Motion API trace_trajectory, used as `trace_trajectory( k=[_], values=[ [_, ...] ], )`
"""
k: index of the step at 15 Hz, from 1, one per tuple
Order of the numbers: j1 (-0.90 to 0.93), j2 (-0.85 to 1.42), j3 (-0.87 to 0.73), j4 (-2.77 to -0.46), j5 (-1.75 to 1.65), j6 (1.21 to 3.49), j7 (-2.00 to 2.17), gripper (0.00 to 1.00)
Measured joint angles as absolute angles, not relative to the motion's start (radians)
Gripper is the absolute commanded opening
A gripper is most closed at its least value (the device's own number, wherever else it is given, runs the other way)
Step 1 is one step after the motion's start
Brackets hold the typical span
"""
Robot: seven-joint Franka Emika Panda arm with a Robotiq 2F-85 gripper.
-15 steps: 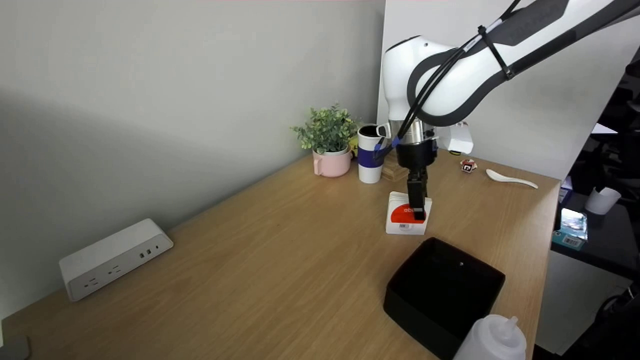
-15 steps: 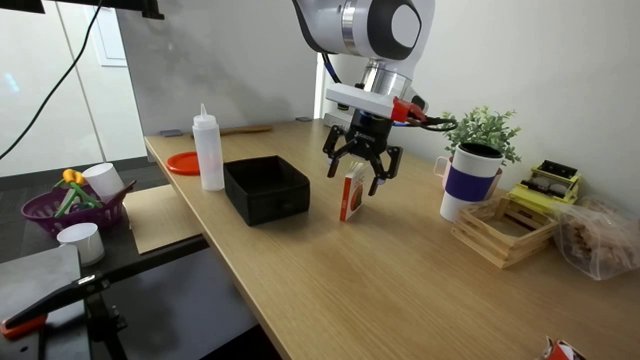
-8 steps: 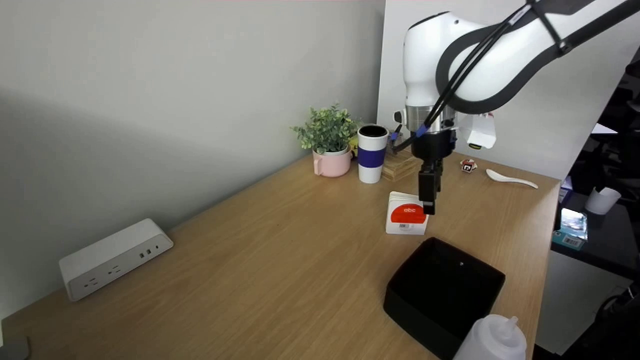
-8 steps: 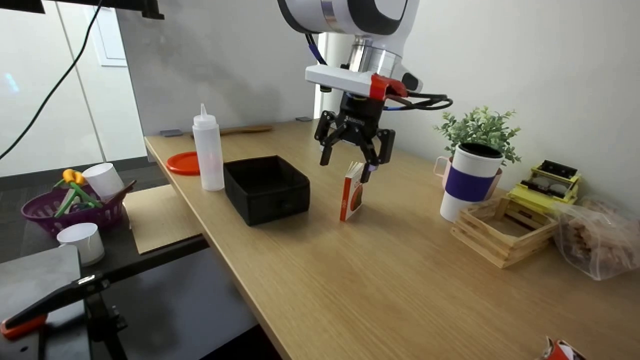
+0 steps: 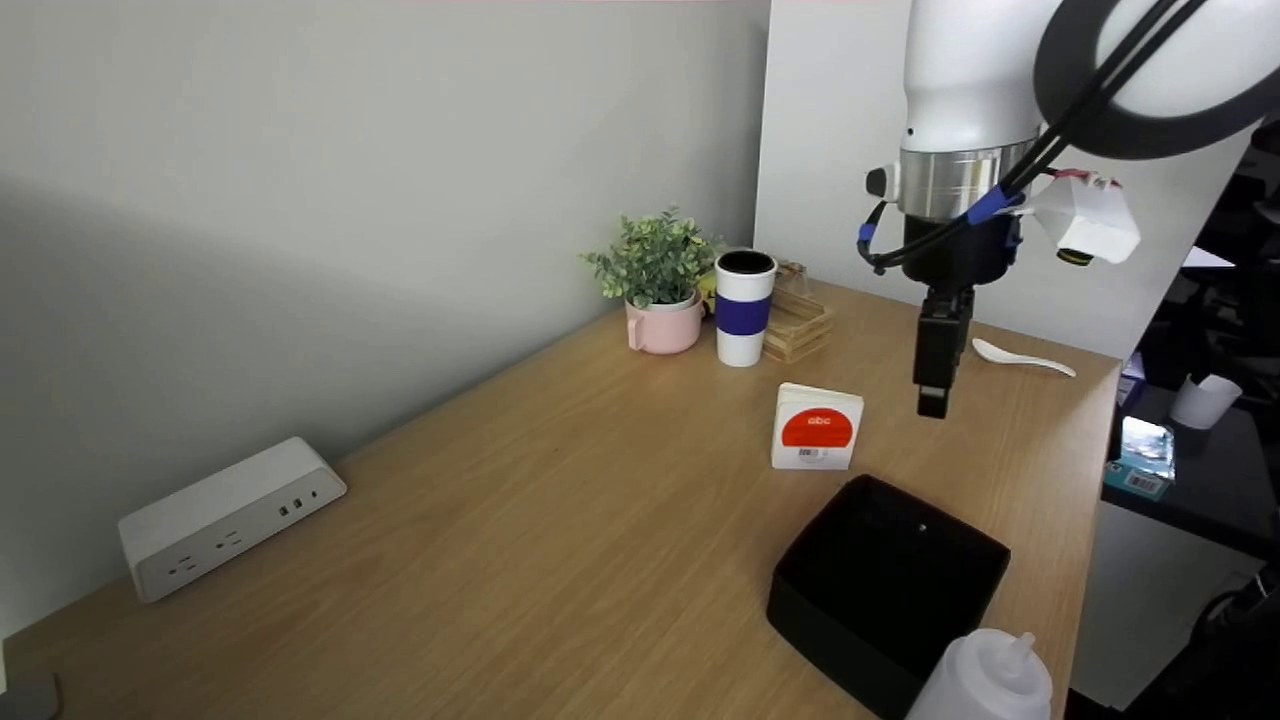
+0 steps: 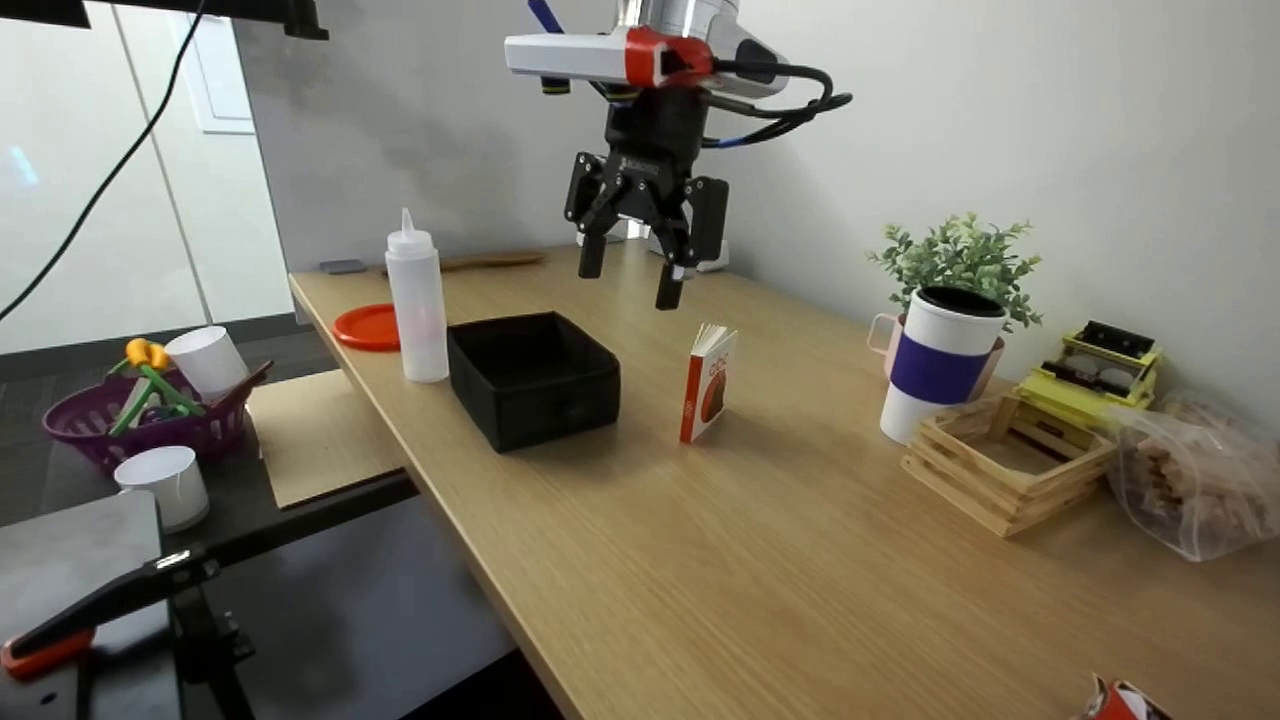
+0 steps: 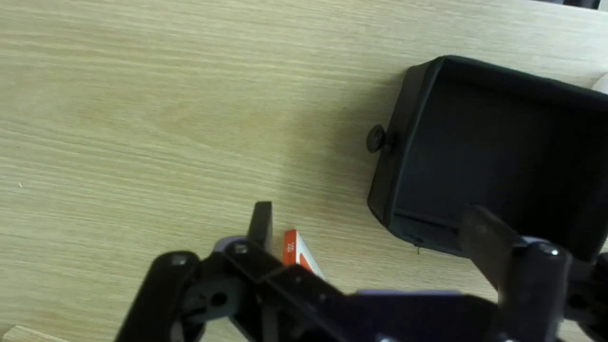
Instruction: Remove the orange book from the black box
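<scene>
The orange book stands upright on the wooden table, outside the box, in both exterior views (image 5: 816,430) (image 6: 708,385). Its orange spine and part of its cover show in the wrist view (image 7: 290,244); the rest is hidden behind the gripper. The black box, open-topped, sits beside the book in both exterior views (image 5: 830,625) (image 6: 560,408) and in the wrist view (image 7: 385,185); no contents show in it. My gripper is open with nothing between its fingers, raised above the table and apart from book and box, in an exterior view (image 6: 630,286) and in the wrist view (image 7: 370,209).
A squeeze bottle (image 6: 416,300) stands against the box's far side, with a red lid (image 6: 366,328) near it. A tumbler (image 5: 741,310), potted plant (image 5: 662,270) and wooden crate (image 6: 1010,470) stand along the wall. A white spoon (image 5: 1020,357) lies near the table's edge.
My open gripper has risen and moved away from the book, rightward in an exterior view where it earlier overlapped the cover. The book and the black box have not moved.
</scene>
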State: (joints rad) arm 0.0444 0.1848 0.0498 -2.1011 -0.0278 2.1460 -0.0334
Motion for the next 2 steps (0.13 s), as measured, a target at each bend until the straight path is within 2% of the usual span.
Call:
trace_trajectory(
  k=[2],
  values=[
    [0.045,0.168,0.050,-2.119,-0.028,2.151,-0.032,1.00]
  ],
)
